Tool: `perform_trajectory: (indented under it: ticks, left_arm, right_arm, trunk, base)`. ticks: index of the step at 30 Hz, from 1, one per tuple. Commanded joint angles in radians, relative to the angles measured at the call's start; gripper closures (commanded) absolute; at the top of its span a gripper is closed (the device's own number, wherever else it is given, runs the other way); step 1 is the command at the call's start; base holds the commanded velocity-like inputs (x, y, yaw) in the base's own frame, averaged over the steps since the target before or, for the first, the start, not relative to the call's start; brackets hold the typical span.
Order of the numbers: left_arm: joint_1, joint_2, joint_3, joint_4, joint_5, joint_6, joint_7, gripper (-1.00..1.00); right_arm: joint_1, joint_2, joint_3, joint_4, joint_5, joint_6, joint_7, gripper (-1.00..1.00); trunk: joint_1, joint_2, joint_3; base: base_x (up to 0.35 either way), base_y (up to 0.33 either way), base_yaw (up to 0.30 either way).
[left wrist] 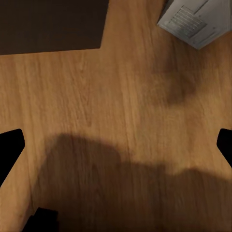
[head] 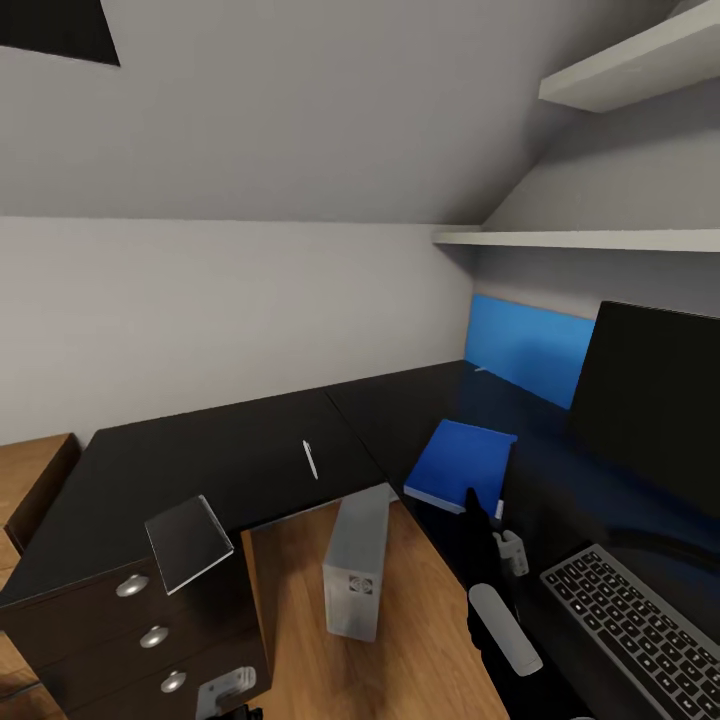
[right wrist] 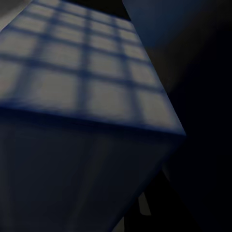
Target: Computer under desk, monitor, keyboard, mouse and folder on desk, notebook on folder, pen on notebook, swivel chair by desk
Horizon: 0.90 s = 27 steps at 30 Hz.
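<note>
While my right gripper hangs by the blue notebook on the desk, I can't tell its opening. The left gripper gapes empty over floor. A blind reach could shove the notebook against the monitor.

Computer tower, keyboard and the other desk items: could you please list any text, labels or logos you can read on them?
No text is readable.
Computer tower: a small round emblem on its front, too small to read.
Its panel in the left wrist view: fine lines, blurred.
Keyboard: key legends too small to read.
</note>
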Motion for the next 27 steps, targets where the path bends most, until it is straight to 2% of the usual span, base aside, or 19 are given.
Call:
perform_trajectory:
  ticks: [1,10,24,25,27]
  left_arm:
    - [-0.001,0.002,-0.006,-0.002,0.01,0.001,0.01,-1.0]
    - [-0.001,0.002,-0.008,0.002,0.011,0.001,0.009,-1.0]
    - [-0.001,0.002,-0.008,0.005,0.01,0.001,0.009,-1.0]
    - [-0.001,0.002,-0.008,0.005,0.01,0.001,0.009,-1.0]
    - [-0.001,0.002,-0.008,0.005,0.01,0.001,0.008,-1.0]
  right_arm:
    - [-0.001,-0.001,0.003,0.0,-0.009,-0.006,0.001,1.0]
    - [-0.001,-0.001,0.003,0.0,-0.009,-0.006,0.001,1.0]
    - [-0.001,-0.001,0.002,-0.001,-0.008,-0.006,0.001,1.0]
    - [-0.001,-0.001,0.002,-0.001,-0.008,-0.006,0.001,-1.0]
    - [-0.001,-0.001,0.003,-0.001,-0.008,-0.006,0.001,-1.0]
  trunk:
    - [0.0,-0.001,-0.001]
    - [0.0,-0.001,-0.001]
    - [0.0,-0.001,-0.001]
    - [0.0,-0.001,-0.001]
    - [0.0,-0.001,-0.001]
  base:
    - [0.0,0.0,0.0]
    - [0.079,0.0,0.0]
    - [0.004,0.0,0.0]
    - [0.0,0.0,0.0]
    - [0.0,0.0,0.0]
